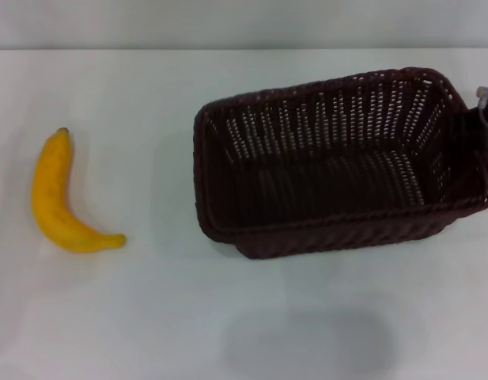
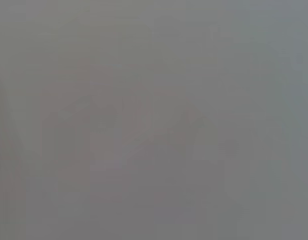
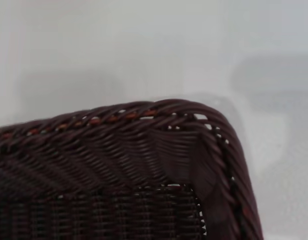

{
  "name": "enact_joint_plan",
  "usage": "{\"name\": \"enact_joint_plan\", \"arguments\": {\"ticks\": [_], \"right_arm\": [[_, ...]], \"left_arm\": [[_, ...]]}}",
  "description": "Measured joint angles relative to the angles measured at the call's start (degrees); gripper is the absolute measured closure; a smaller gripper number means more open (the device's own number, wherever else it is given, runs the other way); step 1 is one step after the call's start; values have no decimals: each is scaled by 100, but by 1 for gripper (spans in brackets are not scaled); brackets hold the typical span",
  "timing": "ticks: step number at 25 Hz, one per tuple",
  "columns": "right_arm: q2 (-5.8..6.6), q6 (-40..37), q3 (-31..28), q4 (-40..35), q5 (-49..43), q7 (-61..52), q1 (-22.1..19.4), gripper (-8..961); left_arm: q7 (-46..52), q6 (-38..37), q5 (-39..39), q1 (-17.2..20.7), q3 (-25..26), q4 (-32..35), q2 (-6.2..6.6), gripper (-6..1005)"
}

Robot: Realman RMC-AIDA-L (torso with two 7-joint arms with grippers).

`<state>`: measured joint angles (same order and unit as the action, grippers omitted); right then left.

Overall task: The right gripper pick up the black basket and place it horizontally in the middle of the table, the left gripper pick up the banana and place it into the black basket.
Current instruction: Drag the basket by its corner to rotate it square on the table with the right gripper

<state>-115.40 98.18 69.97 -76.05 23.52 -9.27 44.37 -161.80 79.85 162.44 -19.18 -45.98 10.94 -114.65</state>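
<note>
Head view, basket: black basket (image 1: 338, 162) sits right of centre on the table (image 1: 149, 317), open side up, its long axis running roughly left to right and turned slightly askew; it appears tilted, with a shadow on the table in front of it.
Head view, banana: banana (image 1: 60, 198) lies flat on the table's left side, well apart from the basket, stem tip toward the basket, curve bulging to the left.
Head view, right gripper: right gripper (image 1: 485, 127) shows only as a dark arm end with a small silver fitting at the right edge, against the basket's right end wall; whether its jaws are spread or closed on the rim cannot be told from here.
Head view, left gripper: out of sight.
Left wrist view: uniform grey blur; no object or fingers can be made out.
Right wrist view, basket: braided rim and one rounded corner of the basket (image 3: 144, 165) fill the lower part, seen from very close, with openwork slots below the rim and pale table (image 3: 144, 45) beyond.
Right wrist view, jaws: the arm's own fingers do not show, so their state cannot be told.
</note>
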Motion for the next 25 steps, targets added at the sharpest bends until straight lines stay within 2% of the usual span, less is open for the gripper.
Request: {"name": "enact_joint_plan", "arguments": {"ticks": [6,11,19,25], "right_arm": [[-35,156,823,-144,227,-659,-30,831],[-34,132,1146,-127,366,-863,37,833],[2,113,1284,4,267,-784,49,828],[23,164,1183,160,224,-308,38,803]], "left_arm": [[-1,-229,-25,-184,2,61,77,123],[-1,-324,-37,-261,2,96,142,123],[-1,-330,-35,-240,2,148,158,123],[-1,-331,0,-210,2,148,162,123]]}}
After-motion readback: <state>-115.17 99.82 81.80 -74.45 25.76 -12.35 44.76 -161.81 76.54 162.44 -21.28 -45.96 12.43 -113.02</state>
